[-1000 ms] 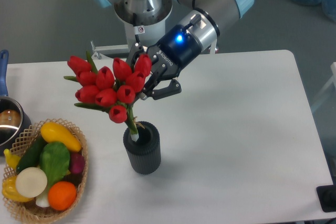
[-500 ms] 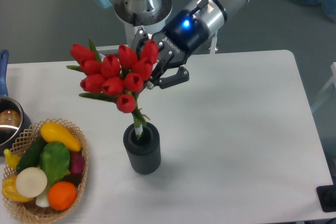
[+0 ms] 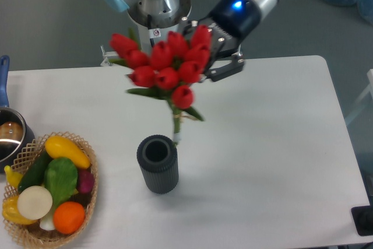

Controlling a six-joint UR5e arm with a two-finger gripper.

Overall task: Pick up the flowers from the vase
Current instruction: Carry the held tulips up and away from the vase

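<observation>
The flowers (image 3: 166, 65), a bunch of red tulip buds with green leaves and a thin tied stem, hang in the air above the table. Their stem end is just outside the vase, above and to the right of its mouth. My gripper (image 3: 213, 56) is shut on the flowers at the right side of the bunch, its fingers partly hidden by the buds. The vase (image 3: 157, 163), dark grey and ribbed, stands upright on the table with its round mouth showing empty.
A wicker basket (image 3: 87, 199) of colourful vegetables sits at the front left. A steel pot (image 3: 9, 138) with a blue handle is at the left edge. The white table (image 3: 280, 144) stretches to the right.
My gripper has lifted the flowers up and to the right. Their stem has come fully out of the vase, which has stayed in place.
</observation>
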